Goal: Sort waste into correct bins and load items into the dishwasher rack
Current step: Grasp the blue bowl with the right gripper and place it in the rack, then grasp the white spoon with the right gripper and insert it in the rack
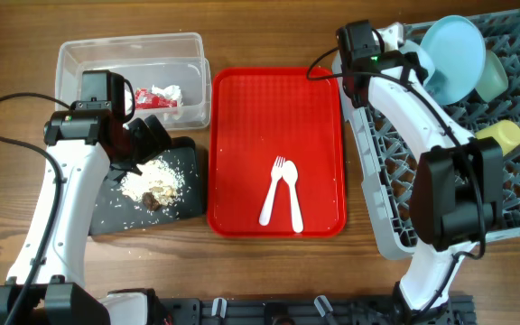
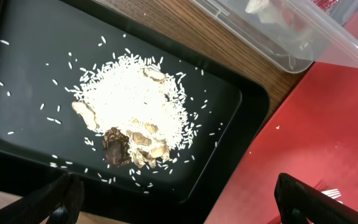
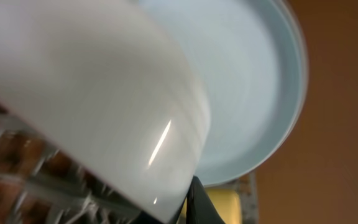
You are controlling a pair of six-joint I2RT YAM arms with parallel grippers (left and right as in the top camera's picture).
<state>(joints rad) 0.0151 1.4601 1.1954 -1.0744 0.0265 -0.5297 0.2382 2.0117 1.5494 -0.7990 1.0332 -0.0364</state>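
Note:
My left gripper [image 1: 148,137] [image 2: 179,193] is open and empty, low over the black tray [image 1: 106,212] [image 2: 30,56]. The tray holds a pile of rice with brown lumps [image 1: 157,183] [image 2: 132,109]. The clear tub [image 1: 79,56] [image 2: 303,37] holds the red wrapper [image 1: 146,98] and white tissue [image 1: 169,92]. My right gripper [image 1: 411,57] [image 3: 192,200] is shut on the rim of the pale blue bowl [image 1: 425,65] [image 3: 104,93] at the grey rack's [image 1: 382,181] far left corner. The pale blue plate [image 1: 454,56] [image 3: 247,93] stands behind it. The mint bowl [image 1: 495,79] and yellow cup [image 1: 502,135] [image 3: 225,205] are in the rack.
The flat red serving tray [image 1: 242,144] [image 2: 328,124] lies between the bins and the rack. A white fork [image 1: 272,191] and spoon [image 1: 292,194] lie on its near half. Both arms' black cables loop along the arms.

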